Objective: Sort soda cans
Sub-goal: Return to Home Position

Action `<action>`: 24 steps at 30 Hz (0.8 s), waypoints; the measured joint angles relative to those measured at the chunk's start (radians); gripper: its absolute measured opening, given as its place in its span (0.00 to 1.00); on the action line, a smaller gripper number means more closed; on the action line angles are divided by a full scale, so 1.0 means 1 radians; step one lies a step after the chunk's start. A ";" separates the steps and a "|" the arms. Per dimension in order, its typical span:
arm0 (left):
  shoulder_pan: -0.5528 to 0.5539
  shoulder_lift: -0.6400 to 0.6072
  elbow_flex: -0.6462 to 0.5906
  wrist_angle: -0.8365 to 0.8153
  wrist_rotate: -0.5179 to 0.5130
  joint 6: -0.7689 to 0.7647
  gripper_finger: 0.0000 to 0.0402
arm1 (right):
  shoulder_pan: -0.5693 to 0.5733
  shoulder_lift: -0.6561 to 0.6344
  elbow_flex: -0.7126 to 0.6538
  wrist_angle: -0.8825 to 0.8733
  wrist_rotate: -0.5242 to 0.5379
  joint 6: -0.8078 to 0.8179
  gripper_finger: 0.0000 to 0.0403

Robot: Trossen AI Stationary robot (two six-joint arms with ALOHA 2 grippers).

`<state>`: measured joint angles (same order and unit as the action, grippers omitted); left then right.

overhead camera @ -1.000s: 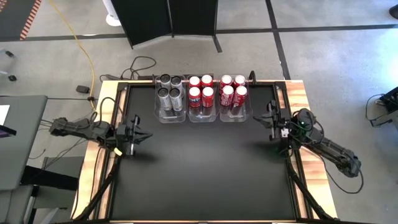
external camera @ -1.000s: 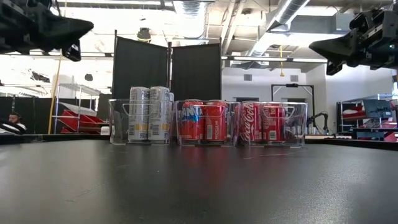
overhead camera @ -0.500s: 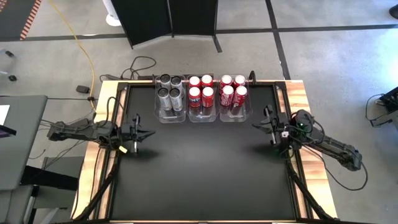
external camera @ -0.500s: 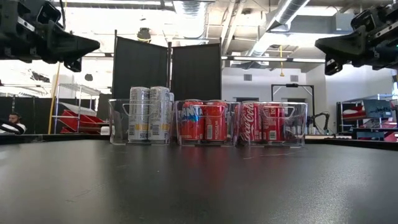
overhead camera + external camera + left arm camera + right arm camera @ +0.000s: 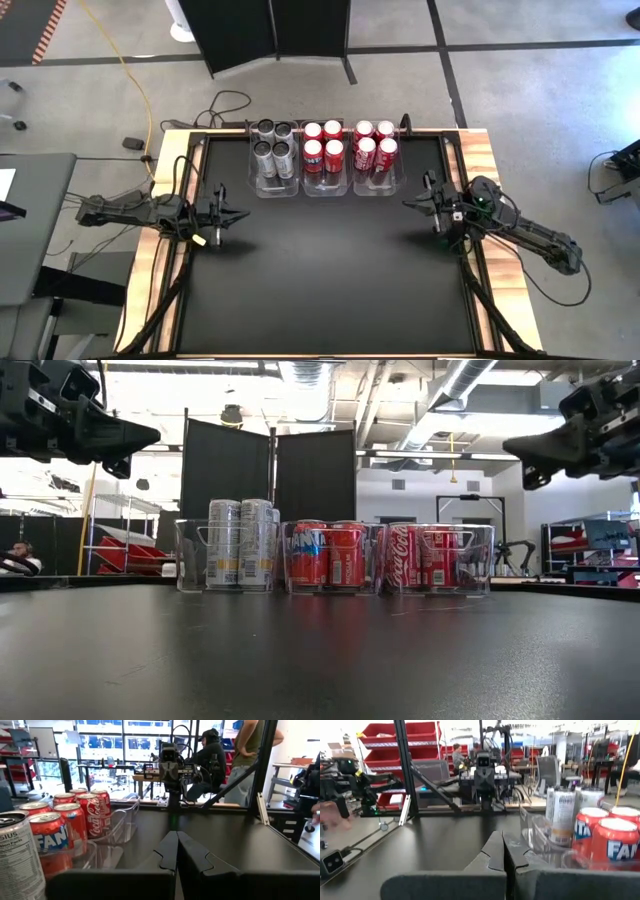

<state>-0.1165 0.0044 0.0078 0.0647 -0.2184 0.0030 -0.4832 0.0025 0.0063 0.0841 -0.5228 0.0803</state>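
The soda cans stand upright in three clear bins along the table's far edge: silver-grey cans [image 5: 273, 145] in the left bin, red cans [image 5: 323, 146] in the middle bin, red cans [image 5: 374, 145] in the right bin. In the low view they show as silver cans [image 5: 240, 544] and red cans [image 5: 330, 555]. My left gripper [image 5: 243, 214] hangs shut over the table's left side, pointing right. My right gripper [image 5: 408, 203] hangs shut over the right side, pointing left. Both are raised above the table and hold nothing.
The three clear bins [image 5: 326, 182] sit side by side at the far edge. The black table top [image 5: 330, 270] lies between the arms. Wooden rails [image 5: 486, 160] edge the table. People stand beyond the table in the left wrist view [image 5: 215, 757].
My left gripper has come down a little. My right gripper has moved slightly toward the table's near side, away from the bins. The cans have stayed in place.
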 joint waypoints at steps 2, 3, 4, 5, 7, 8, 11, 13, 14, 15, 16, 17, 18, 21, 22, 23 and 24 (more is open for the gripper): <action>0.000 0.000 0.000 0.000 0.000 -0.008 0.00 | 0.000 0.002 0.000 0.002 0.001 -0.002 0.00; 0.000 0.000 0.000 0.000 -0.001 -0.008 0.00 | -0.001 0.003 0.000 0.001 0.001 -0.002 0.00; 0.000 0.000 0.000 0.000 -0.001 -0.008 0.00 | -0.001 0.003 0.000 0.001 0.001 -0.002 0.00; 0.000 0.000 0.000 0.000 -0.002 -0.006 0.00 | -0.001 0.003 0.000 0.001 0.002 -0.002 0.00; 0.000 0.000 0.000 0.000 -0.002 0.001 0.00 | -0.001 0.003 0.000 0.001 0.002 -0.002 0.00; 0.000 0.000 0.000 0.000 -0.002 0.001 0.00 | -0.001 0.003 0.000 0.001 0.002 -0.002 0.00; 0.000 0.000 0.000 0.000 -0.002 -0.007 0.00 | -0.001 0.003 0.000 0.001 0.002 -0.002 0.00; 0.000 0.000 0.000 0.000 -0.002 -0.008 0.00 | -0.001 0.003 0.000 0.001 0.002 -0.002 0.00; 0.000 0.000 0.000 0.000 -0.002 -0.005 0.00 | -0.001 0.003 0.000 0.001 0.002 -0.002 0.00; 0.000 0.000 0.000 0.000 -0.002 -0.001 0.00 | -0.001 0.003 -0.001 0.001 0.002 -0.002 0.00; 0.000 0.000 0.000 0.000 -0.002 0.000 0.00 | -0.001 0.003 -0.001 0.000 0.001 -0.002 0.00; 0.000 0.000 0.000 0.000 -0.002 0.000 0.00 | -0.001 0.003 -0.001 0.000 0.002 -0.002 0.00; 0.000 0.000 0.000 0.000 -0.002 0.000 0.00 | -0.001 0.003 -0.001 0.000 0.002 -0.002 0.00; 0.000 0.000 0.000 0.000 -0.002 0.000 0.00 | -0.001 0.003 -0.001 0.000 0.002 -0.002 0.00; 0.000 0.000 0.000 0.000 -0.002 0.000 0.00 | -0.001 0.003 -0.001 0.000 0.001 -0.002 0.00; 0.000 0.000 0.000 0.000 -0.002 0.000 0.00 | -0.001 0.003 -0.001 0.000 0.002 -0.002 0.00; 0.000 0.000 0.000 0.000 -0.002 0.000 0.00 | -0.001 0.003 -0.001 0.000 0.001 -0.002 0.00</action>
<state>-0.1165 0.0044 0.0074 0.0648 -0.2203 0.0029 -0.4843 0.0055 0.0051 0.0837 -0.5214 0.0788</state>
